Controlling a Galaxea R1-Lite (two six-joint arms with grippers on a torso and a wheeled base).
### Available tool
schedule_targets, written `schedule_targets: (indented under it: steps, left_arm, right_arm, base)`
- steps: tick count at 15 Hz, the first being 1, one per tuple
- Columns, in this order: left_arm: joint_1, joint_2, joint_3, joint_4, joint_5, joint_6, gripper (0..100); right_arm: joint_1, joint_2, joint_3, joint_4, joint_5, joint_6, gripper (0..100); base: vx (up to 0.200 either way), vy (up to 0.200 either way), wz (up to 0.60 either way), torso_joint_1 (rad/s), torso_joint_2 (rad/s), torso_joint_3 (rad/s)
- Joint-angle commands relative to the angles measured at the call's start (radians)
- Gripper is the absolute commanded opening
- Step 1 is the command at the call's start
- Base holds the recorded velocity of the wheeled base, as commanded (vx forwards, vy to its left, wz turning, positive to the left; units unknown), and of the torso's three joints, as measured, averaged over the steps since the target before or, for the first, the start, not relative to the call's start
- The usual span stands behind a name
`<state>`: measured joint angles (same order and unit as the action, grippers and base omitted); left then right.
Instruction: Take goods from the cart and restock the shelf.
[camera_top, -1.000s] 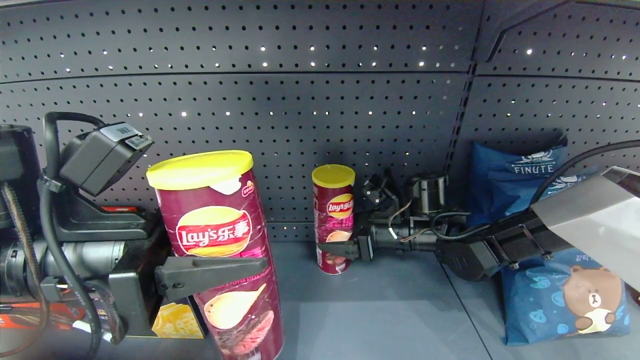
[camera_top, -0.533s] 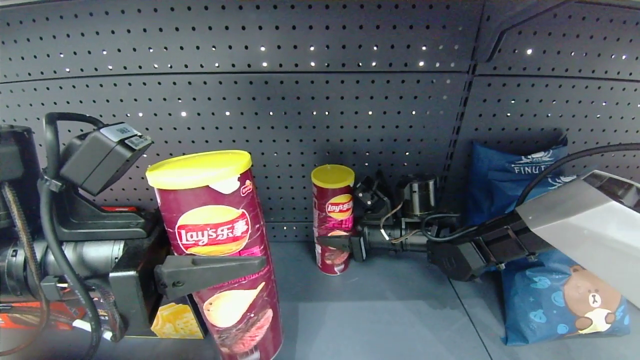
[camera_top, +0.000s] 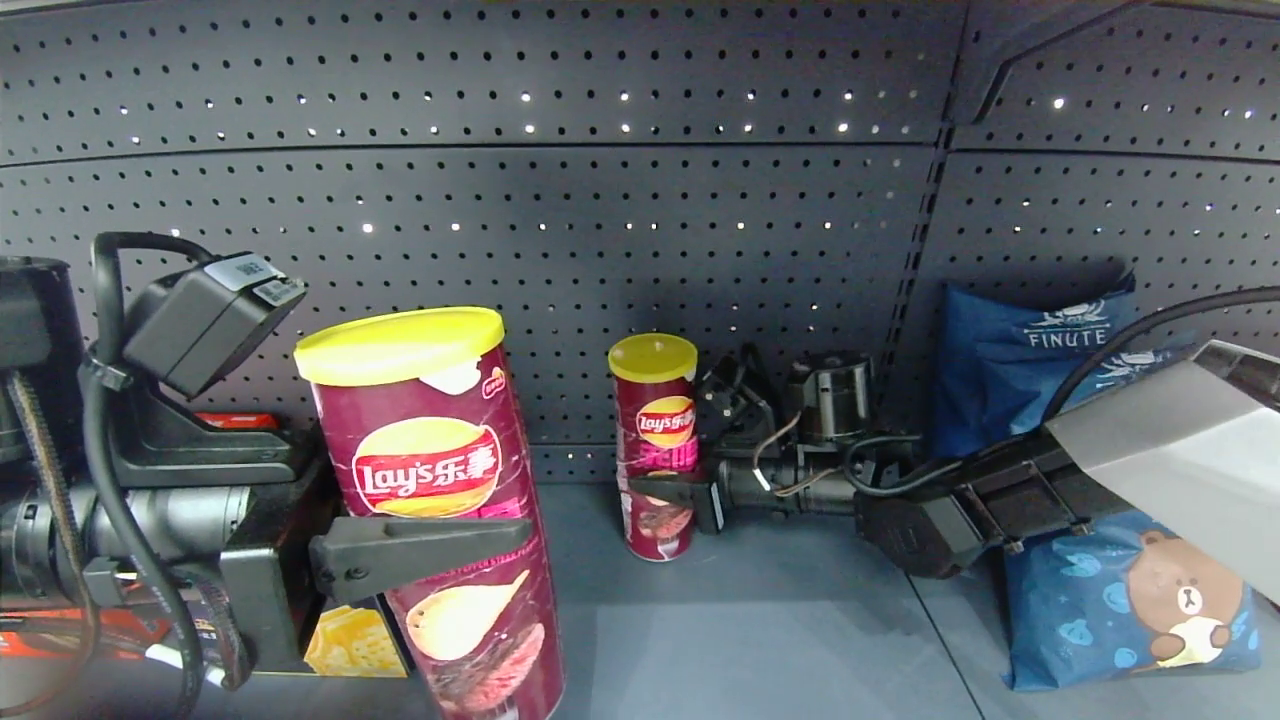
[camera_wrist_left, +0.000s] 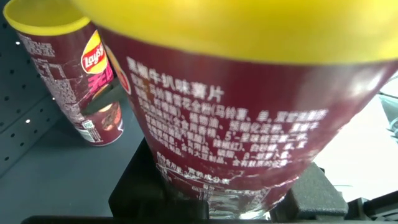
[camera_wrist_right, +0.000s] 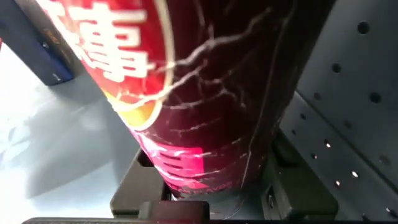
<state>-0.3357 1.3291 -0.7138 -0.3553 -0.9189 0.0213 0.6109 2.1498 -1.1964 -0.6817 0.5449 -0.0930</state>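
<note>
Two maroon chips cans with yellow lids are in play. The near can is upright at the shelf's front left, and my left gripper is shut around its middle; up close, the left wrist view shows the same can between the jaws of that gripper. The far can stands close to the pegboard back, its base low at the shelf floor, slightly tilted. My right gripper is shut on its lower half, and the right wrist view shows this can up close.
Blue snack bags occupy the shelf's right side beside my right arm. A yellow box sits behind the near can at the left. The pegboard wall closes the back. Open shelf floor lies between the cans and the bags.
My right gripper has closed on the far can and shifted it a little to the left. The left arm and its can have barely moved.
</note>
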Motion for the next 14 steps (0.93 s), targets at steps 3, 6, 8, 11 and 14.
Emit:
schedule_targets:
  steps: [3,6,8,11,14]
  left_arm:
    - [-0.002,-0.004,0.005,-0.001,0.0,0.0,0]
    - [-0.005,-0.005,0.01,-0.001,0.0,0.0,0]
    - [-0.003,-0.005,0.014,-0.001,0.0,0.0,0]
    - [-0.005,-0.019,0.037,0.003,0.0,0.0,0]
    - [-0.005,-0.024,0.04,0.006,0.0,0.0,0]
  right_arm:
    - [0.052,-0.137,0.159,-0.004,-0.072,0.01,0]
    - [0.118,-0.205,0.27,-0.085,-0.149,0.065,0]
    - [0.153,-0.219,0.339,-0.173,-0.191,0.091,0]
    - [0.184,-0.272,0.448,-0.236,-0.207,0.104,0]
    - [0.182,-0.304,0.471,-0.233,-0.207,0.104,0]
  base:
    - [0.0,0.0,0.0,0.0,0.0,0.0]
    - [0.0,0.0,0.0,0.0,0.0,0.0]
    - [0.0,0.0,0.0,0.0,0.0,0.0]
    - [0.0,0.0,0.0,0.0,0.0,0.0]
    - [0.0,0.0,0.0,0.0,0.0,0.0]
